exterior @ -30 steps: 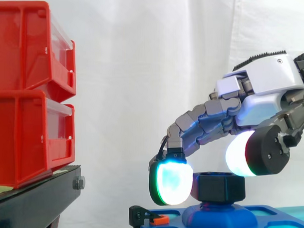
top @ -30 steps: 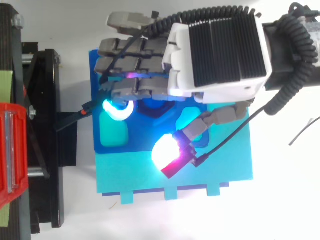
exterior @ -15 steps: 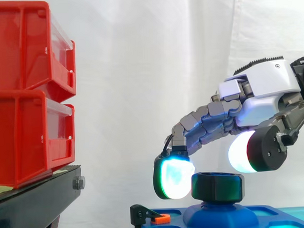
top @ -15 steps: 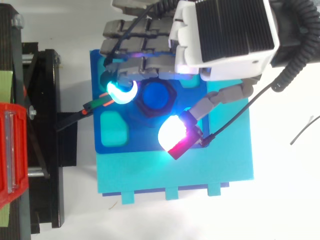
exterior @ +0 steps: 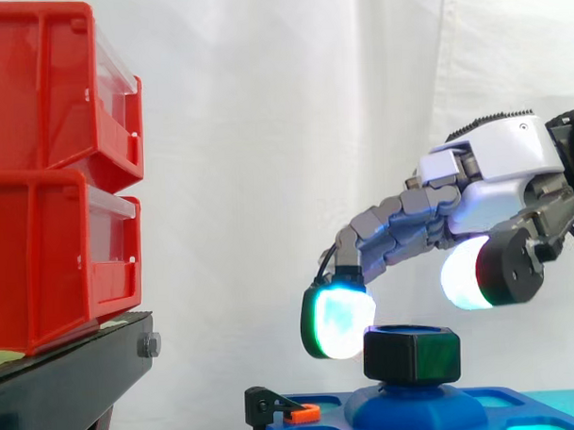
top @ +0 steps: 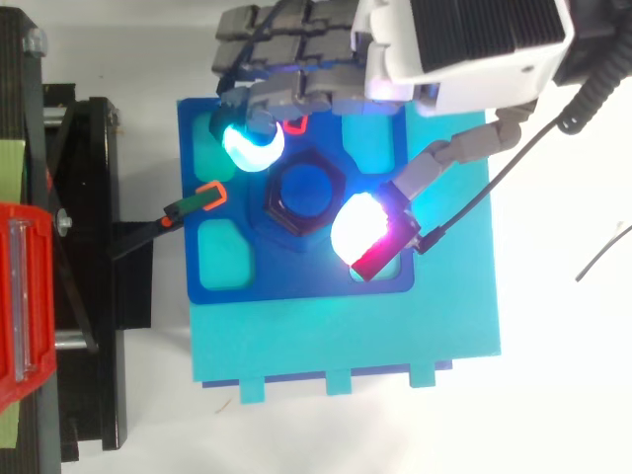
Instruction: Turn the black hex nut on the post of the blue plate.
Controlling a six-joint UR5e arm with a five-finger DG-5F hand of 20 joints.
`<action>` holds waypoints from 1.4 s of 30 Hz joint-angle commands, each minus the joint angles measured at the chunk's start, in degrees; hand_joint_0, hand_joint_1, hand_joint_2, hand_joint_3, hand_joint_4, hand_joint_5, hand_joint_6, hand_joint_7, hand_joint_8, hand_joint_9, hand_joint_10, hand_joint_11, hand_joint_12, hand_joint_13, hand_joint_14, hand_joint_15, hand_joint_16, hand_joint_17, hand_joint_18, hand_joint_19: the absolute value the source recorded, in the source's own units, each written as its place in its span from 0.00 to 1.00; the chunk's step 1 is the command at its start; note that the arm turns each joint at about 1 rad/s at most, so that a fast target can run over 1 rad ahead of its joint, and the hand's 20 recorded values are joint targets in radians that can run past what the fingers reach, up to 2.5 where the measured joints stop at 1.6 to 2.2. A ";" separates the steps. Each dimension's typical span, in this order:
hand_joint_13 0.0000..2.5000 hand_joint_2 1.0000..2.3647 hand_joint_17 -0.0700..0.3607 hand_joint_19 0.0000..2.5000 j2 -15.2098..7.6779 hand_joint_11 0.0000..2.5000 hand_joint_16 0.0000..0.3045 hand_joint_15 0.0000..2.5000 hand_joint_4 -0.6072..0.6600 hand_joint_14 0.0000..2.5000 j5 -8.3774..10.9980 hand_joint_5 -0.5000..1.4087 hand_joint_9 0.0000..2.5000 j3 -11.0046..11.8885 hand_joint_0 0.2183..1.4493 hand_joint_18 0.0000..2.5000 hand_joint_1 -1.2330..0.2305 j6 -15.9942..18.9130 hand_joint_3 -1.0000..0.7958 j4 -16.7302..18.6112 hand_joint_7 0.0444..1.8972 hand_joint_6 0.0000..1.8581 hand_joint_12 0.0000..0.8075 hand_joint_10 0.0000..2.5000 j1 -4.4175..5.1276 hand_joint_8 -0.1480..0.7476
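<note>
Hand (exterior: pixel 497 160) rising and drifting toward 12 o'clock in the top view since a second ago, fingers spreading loosely, holding nothing, glowing pads (top: pixel 252 146) hovering at 10 and 4 o'clock of the black nut (exterior: pixel 412 354), nut sitting on the blue plate's (top: pixel 296 281) post (top: pixel 304 190).

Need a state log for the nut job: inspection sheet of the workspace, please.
surface: white tabletop; cyan base sheet under the blue plastic plate.
job's things: black hex nut sits on the plate's blue post, not gripped.
clutter: black clip arm with orange tip at the plate's edge.
hand: open; fingers off the nut.
cables: thin dark wire on the tabletop.
surroundings: stacked red plastic bins, black stand, white curtain.
</note>
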 commanded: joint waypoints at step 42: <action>0.03 0.00 0.48 0.00 -0.04 0.01 0.20 0.00 0.71 0.00 9.25 0.17 0.14 1.32 0.19 0.00 0.52 1.96 0.28 -0.37 0.48 0.27 0.49 0.00 6.87 0.49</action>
